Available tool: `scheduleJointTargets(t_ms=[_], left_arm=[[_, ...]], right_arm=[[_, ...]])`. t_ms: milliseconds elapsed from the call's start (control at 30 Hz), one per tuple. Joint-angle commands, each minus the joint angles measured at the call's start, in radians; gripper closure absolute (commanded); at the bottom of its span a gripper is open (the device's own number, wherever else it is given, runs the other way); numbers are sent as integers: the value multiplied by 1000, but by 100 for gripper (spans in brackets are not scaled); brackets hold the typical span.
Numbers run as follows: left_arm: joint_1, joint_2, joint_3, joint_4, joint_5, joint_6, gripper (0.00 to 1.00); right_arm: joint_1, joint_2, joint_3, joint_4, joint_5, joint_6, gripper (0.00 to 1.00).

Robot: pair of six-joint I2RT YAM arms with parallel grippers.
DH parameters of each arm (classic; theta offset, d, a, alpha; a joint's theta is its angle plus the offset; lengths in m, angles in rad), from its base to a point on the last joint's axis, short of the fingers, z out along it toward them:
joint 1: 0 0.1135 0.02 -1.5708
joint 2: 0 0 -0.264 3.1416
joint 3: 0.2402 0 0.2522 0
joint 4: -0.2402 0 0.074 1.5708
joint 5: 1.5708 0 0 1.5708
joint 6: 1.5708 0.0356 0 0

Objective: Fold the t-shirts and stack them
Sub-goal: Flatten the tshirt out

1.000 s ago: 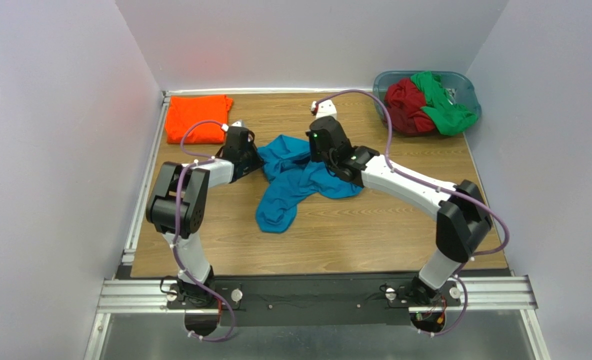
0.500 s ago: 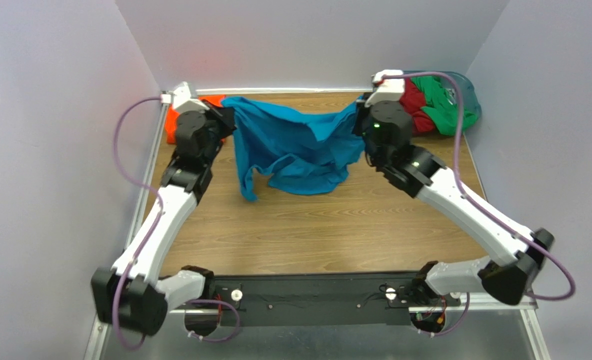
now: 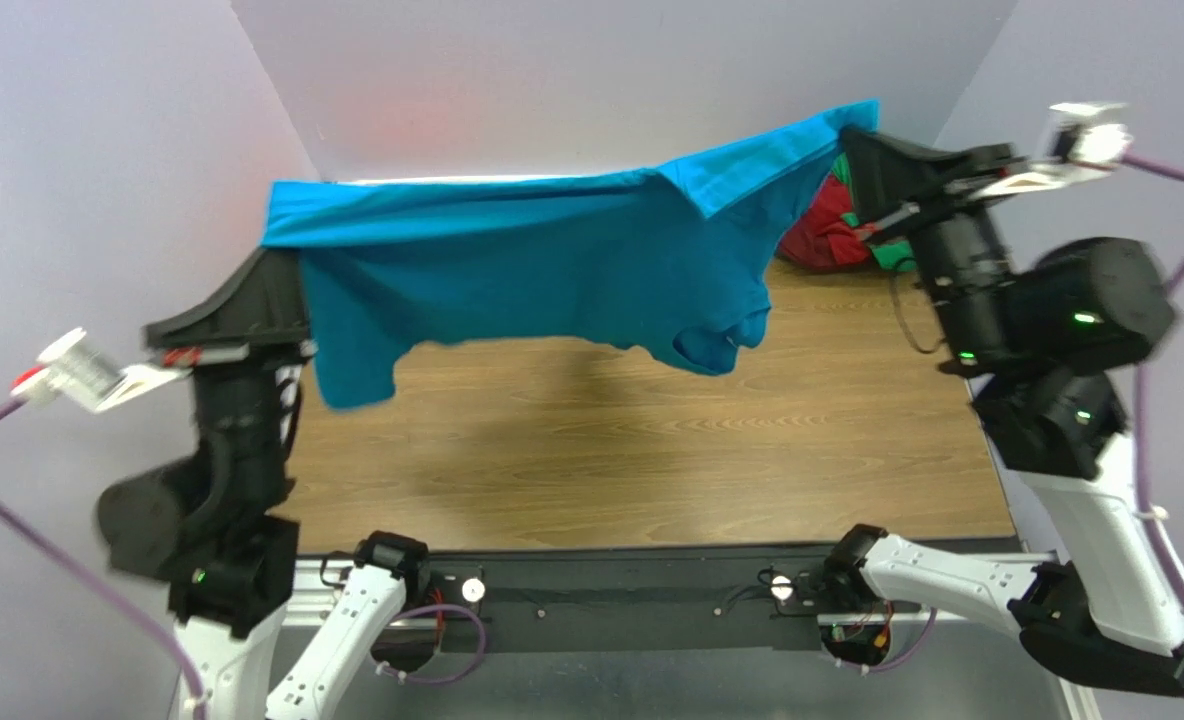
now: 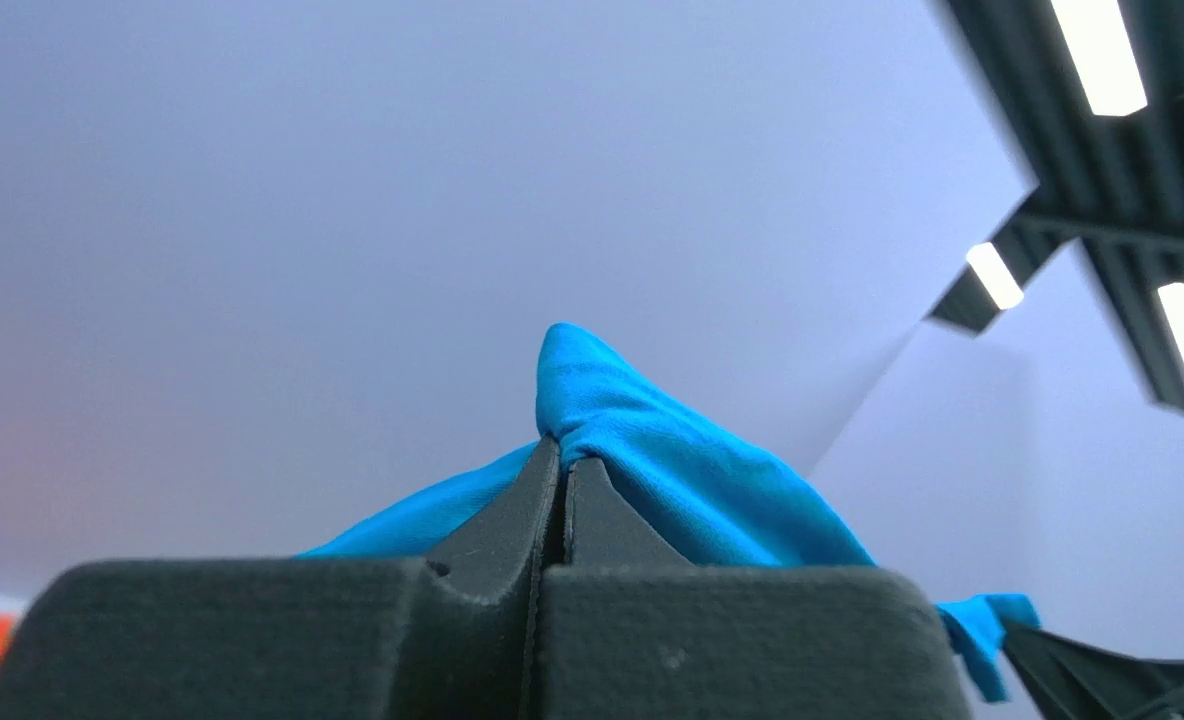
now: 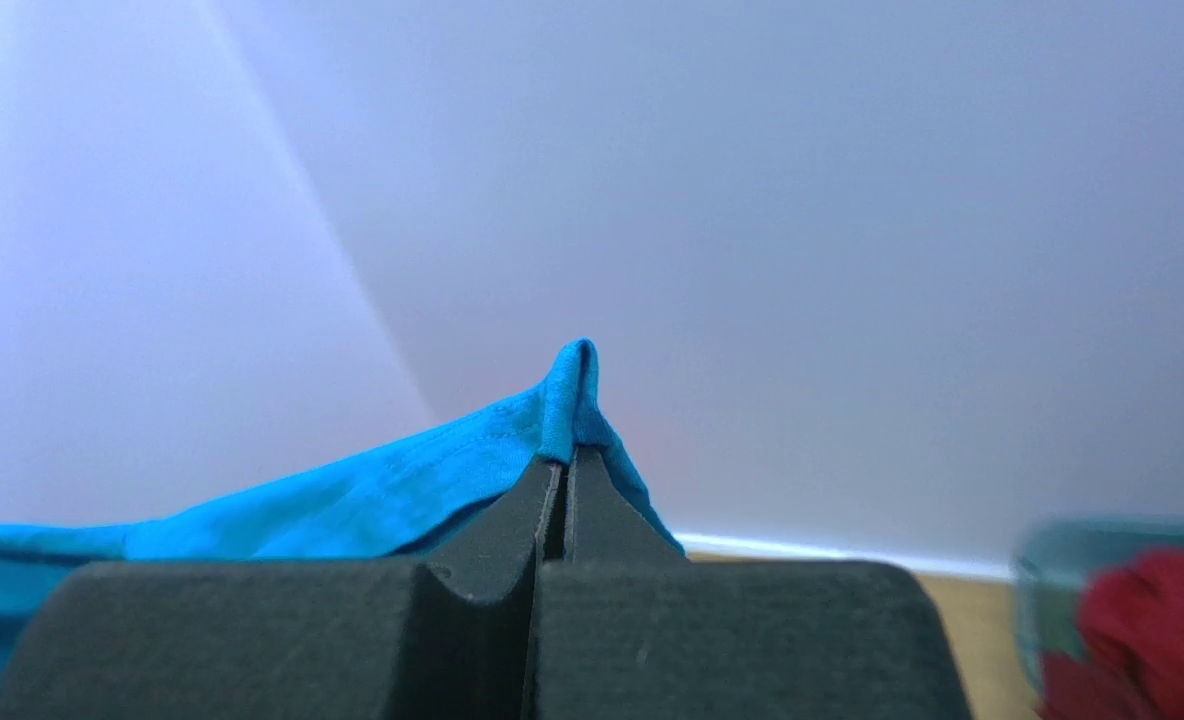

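Observation:
The teal-blue t-shirt (image 3: pixel 553 255) hangs stretched high above the table between my two grippers. My left gripper (image 3: pixel 275 248) is shut on its left corner, and in the left wrist view a fold of blue cloth (image 4: pixel 628 435) sticks up from the closed left gripper (image 4: pixel 565 458). My right gripper (image 3: pixel 851 138) is shut on the right corner; the right wrist view shows the blue cloth (image 5: pixel 403 480) pinched in the closed right gripper (image 5: pixel 565 462). A sleeve dangles at the lower left (image 3: pixel 355 375). Dark red (image 3: pixel 821 237) and green t-shirts sit behind the right arm. The orange t-shirt is hidden in the top view, but a bit of it shows at the left wrist view's lower left.
The wooden table (image 3: pixel 628 450) lies below the hanging shirt. White walls (image 3: pixel 87 180) close in on the left, back and right. The tub with the red shirt (image 5: pixel 1139 630) shows blurred at the right wrist view's lower right.
Both arms rose sharply and spread apart, lifting the blue shirt off the table and pulling it taut. In the top view it now hides the orange shirt and most of the tub.

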Motion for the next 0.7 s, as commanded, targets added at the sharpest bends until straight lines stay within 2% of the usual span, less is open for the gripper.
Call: scheduleJointTargets(t_ms=[0, 100, 267, 367, 400, 500, 533, 633, 667], left_arm=[[-2, -46, 90, -3, 54, 15, 100], [-2, -66, 157, -3, 148, 5, 100], [3, -67, 182, -3, 198, -18, 100], [10, -38, 161, -3, 214, -35, 100], [10, -29, 160, -3, 214, -34, 100], [12, 14, 102, -3, 203, -35, 100], [12, 26, 52, -24, 177, -43, 100], [12, 106, -69, -30, 101, -45, 100], [12, 137, -102, -34, 76, -49, 100]], right_arm=[[-2, -31, 144, -51, -239, 31, 99], [-2, -20, 245, -108, -330, 40, 99], [-2, -1, 328, -131, -318, 5, 99], [-2, 29, 336, -131, -177, -46, 99], [-2, 40, 336, -131, -177, -46, 99], [-2, 84, 301, -130, 39, -101, 99], [-2, 125, 266, -127, 163, -131, 99], [-3, 248, 201, -90, 369, -205, 99], [-32, 281, 154, -85, 379, -216, 99]])
